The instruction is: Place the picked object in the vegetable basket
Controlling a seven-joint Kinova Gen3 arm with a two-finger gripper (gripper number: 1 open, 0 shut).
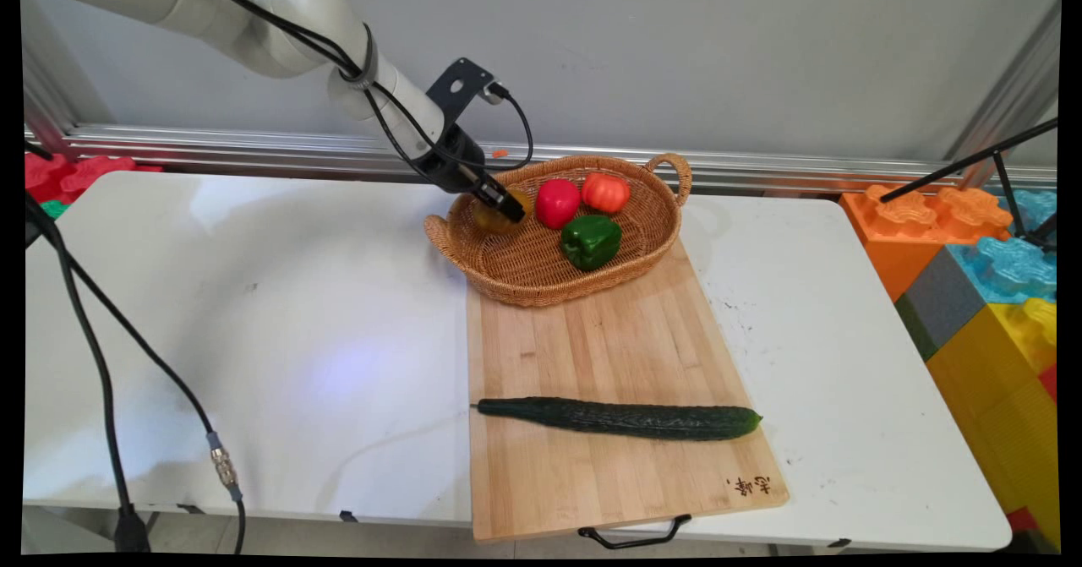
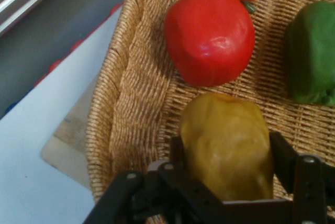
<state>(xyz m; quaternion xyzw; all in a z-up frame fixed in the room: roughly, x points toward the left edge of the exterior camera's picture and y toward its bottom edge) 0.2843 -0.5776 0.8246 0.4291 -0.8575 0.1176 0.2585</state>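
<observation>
The gripper (image 2: 227,182) reaches down into the left end of the wicker basket (image 1: 651,237), and its jaws stand closed around a yellow bell pepper (image 2: 227,145), one finger on each flank of it. In the main view the pepper (image 1: 494,216) sits low against the basket's left inner wall, and I cannot tell whether it rests on the weave or is just clear of it. Just beside it lies a red bell pepper (image 2: 209,38), with an orange pepper (image 1: 605,193) beyond that and a green bell pepper (image 1: 591,241) nearer the middle of the basket. The basket stands on the far end of a wooden cutting board (image 1: 609,356) on the white worktop (image 1: 254,313). A cucumber (image 1: 621,417) lies across the board's near end, well apart from the gripper. By the look of it this is the grasping stage, the hold already made on the yellow pepper.
</observation>
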